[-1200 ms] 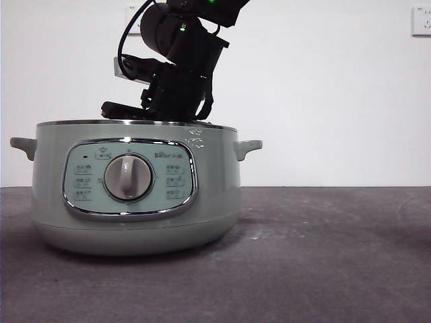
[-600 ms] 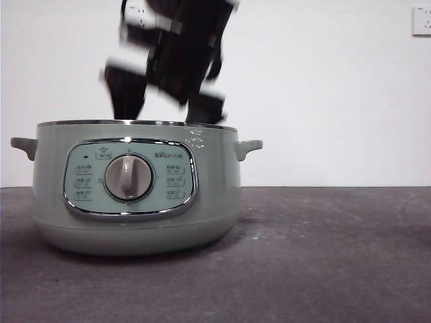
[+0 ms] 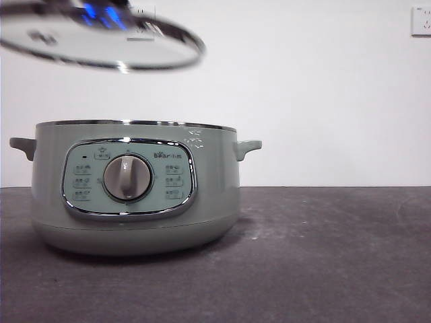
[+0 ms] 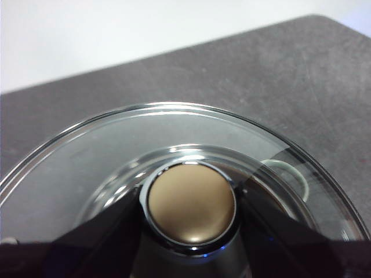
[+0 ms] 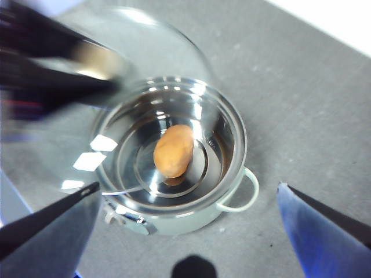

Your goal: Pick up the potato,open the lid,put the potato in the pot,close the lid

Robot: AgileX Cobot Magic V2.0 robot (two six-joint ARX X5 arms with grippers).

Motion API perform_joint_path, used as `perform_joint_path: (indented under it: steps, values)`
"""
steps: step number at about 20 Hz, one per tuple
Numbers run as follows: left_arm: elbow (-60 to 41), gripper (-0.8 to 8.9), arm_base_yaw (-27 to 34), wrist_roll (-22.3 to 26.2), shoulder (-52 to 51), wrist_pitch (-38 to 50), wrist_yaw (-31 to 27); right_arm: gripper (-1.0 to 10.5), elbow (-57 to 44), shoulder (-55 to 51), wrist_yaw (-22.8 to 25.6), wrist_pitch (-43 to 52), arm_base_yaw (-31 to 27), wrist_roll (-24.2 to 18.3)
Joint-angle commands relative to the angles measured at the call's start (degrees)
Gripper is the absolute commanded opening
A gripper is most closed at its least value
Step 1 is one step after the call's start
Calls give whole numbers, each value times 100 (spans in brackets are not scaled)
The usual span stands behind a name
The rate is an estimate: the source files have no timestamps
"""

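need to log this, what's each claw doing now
Left claw: shut on the clear glass lid's round knob.
Right claw: open, empty.

The front camera is sitting low, about level with the counter, looking straight across at the pot, which is filling the left half, near and large; the lid is cutting in at the top left. The left wrist camera is pointing down onto the lid's knob at very close range, counter beyond. The right wrist camera is looking down from well above, taking in the whole pot, the potato inside and the lid blurred beside it; all three views are sharing the lid.
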Motion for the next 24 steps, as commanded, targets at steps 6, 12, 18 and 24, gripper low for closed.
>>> perform_joint_path:
  steps: [6, 12, 18, 24]
  values:
    - [70, -9, -4, -297, 1340, 977, 179, 501, -7, -597, 426, -444, -2, 101]
    - [70, -9, -125, -426, 1569, 942, 177, 501, -7, -608, 608, -706, -2, 98]
    - [70, -9, -260, -407, 1569, 549, 136, 501, -7, -608, 608, -706, -2, 101]
    - [70, -9, -260, -380, 1569, 470, -162, 501, -7, -608, 605, -708, -2, 101]
